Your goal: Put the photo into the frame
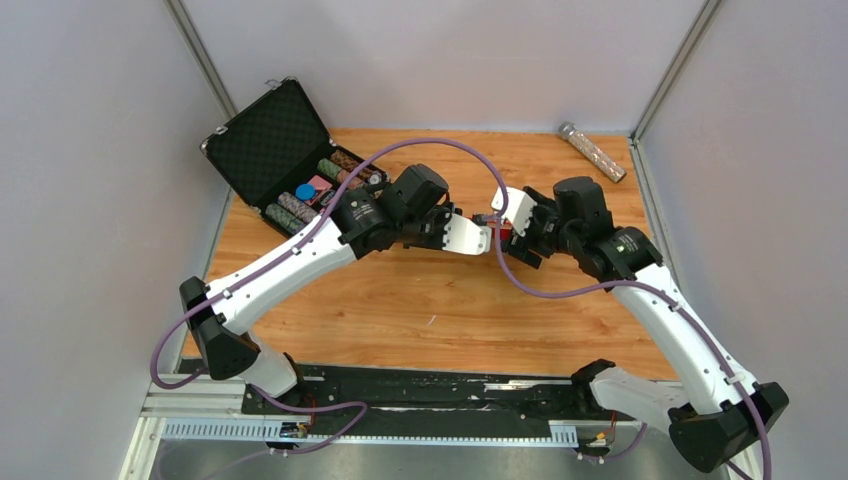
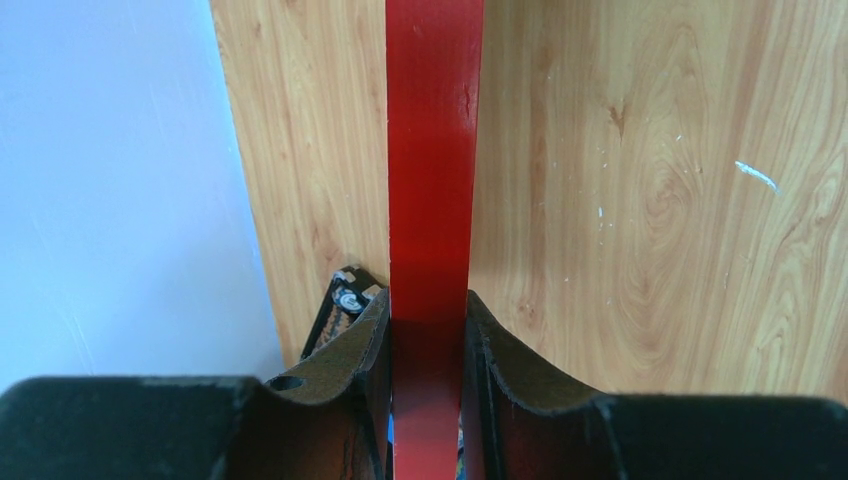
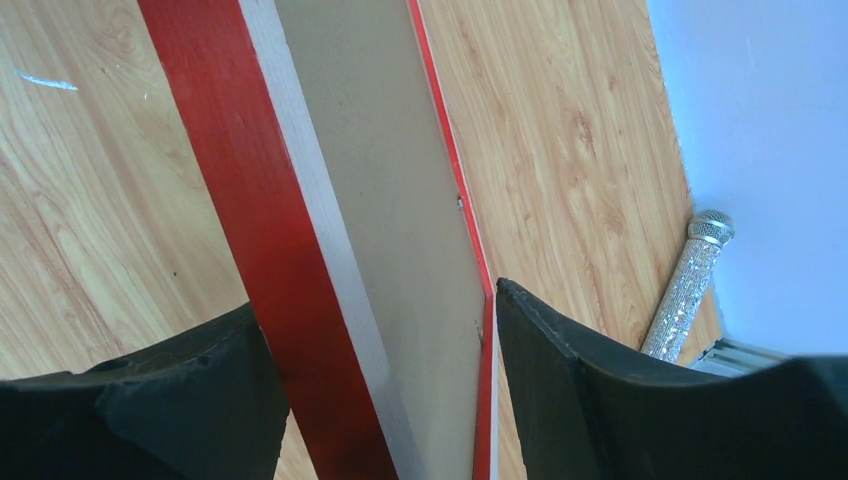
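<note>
The frame [image 2: 430, 150] is held up above the wooden table [image 1: 400, 300], between the two arms. From above only a small red bit of the frame [image 1: 503, 236] shows between the two grippers. My left gripper [image 2: 427, 310] is shut on its bright red edge, both fingers pressed flat against it. My right gripper [image 3: 375, 300] straddles the other end, where the frame [image 3: 250, 200] shows its red edge and a pale beige panel [image 3: 390, 200] inside the rim; both fingers are still closing on it. The photo is out of view.
An open black foam-lined case [image 1: 275, 140] with poker chips stands at the back left; its corner [image 2: 345, 300] shows beside my left fingers. A glittery silver microphone [image 1: 592, 151] lies at the back right by the wall, and the microphone [image 3: 690, 280] also shows past my right fingers.
</note>
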`<state>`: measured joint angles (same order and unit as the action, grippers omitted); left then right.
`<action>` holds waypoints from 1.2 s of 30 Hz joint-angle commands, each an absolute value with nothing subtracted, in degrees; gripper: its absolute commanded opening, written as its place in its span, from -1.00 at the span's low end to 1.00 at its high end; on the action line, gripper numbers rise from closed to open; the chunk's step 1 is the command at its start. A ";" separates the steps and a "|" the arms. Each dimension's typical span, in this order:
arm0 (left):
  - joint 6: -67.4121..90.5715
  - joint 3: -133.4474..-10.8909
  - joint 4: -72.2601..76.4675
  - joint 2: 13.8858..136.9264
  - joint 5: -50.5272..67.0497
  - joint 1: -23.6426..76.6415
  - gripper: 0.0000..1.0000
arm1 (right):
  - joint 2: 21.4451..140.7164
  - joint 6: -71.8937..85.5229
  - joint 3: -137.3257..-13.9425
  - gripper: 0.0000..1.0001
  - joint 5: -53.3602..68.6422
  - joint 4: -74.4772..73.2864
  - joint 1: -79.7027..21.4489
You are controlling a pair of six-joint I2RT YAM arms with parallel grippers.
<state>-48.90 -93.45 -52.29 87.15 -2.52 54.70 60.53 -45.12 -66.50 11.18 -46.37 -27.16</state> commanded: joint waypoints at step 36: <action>-41.36 -99.59 -43.54 83.12 -0.42 48.28 1.00 | 66.07 -35.56 -82.97 -1.00 11.08 -48.36 -31.83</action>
<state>-49.10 -96.62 -48.01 86.06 -0.58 51.90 64.71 -39.59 -77.60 11.46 -51.35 -31.46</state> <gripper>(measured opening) 0.998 0.241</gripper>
